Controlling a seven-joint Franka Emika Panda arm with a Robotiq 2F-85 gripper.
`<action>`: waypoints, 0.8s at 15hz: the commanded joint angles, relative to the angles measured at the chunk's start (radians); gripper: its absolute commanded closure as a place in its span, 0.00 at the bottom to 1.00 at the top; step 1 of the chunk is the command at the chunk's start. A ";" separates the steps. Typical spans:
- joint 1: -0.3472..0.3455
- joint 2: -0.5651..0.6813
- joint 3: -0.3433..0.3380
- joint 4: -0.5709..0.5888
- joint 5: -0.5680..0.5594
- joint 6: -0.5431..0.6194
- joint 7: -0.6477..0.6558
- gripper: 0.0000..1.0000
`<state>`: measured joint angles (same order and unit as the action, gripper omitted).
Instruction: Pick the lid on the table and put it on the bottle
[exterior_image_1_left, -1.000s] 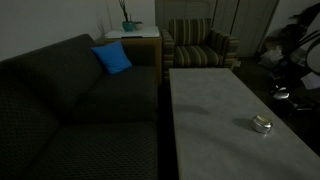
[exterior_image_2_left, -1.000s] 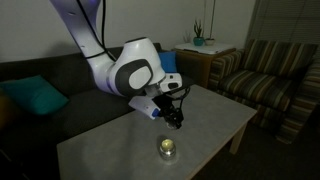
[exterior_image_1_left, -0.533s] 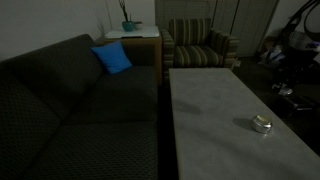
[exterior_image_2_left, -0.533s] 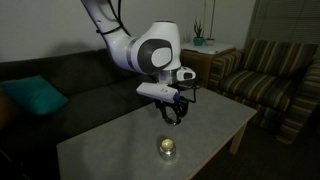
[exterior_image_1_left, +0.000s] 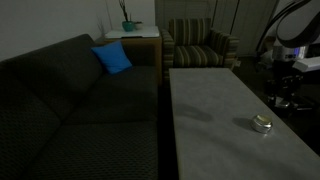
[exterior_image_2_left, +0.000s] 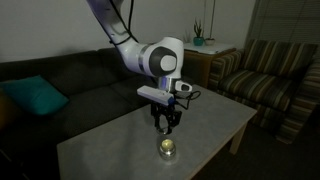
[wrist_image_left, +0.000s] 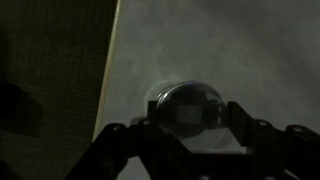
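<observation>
The bottle (exterior_image_2_left: 167, 148) is a squat glassy container standing on the pale table (exterior_image_2_left: 105, 150). It also shows near the right edge (exterior_image_1_left: 262, 124). My gripper (exterior_image_2_left: 165, 122) hangs point-down just above it, apart from it. In the wrist view, the fingers (wrist_image_left: 240, 122) stand on either side of a round pale shape (wrist_image_left: 186, 103). The gripper (wrist_image_left: 190, 120) is shut on it. This is the lid, held directly over the bottle, and I cannot separate the two outlines there. No lid lies anywhere on the table.
A dark sofa (exterior_image_1_left: 70, 100) with a blue cushion (exterior_image_1_left: 112, 58) runs along one long table edge (wrist_image_left: 105, 80). A striped armchair (exterior_image_2_left: 262, 75) and a side table with a plant (exterior_image_1_left: 130, 30) stand beyond the far end. The room is dim.
The arm has turned its gripper from a slanted pose above the bottle to nearly straight down. The bottle has not moved.
</observation>
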<state>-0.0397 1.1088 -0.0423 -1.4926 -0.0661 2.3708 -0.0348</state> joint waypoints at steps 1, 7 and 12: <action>-0.015 0.168 0.000 0.221 0.029 -0.100 0.035 0.56; -0.029 0.324 0.004 0.451 0.078 -0.173 0.107 0.56; -0.042 0.424 0.002 0.592 0.109 -0.224 0.156 0.56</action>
<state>-0.0637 1.4562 -0.0432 -1.0195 0.0212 2.1978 0.1005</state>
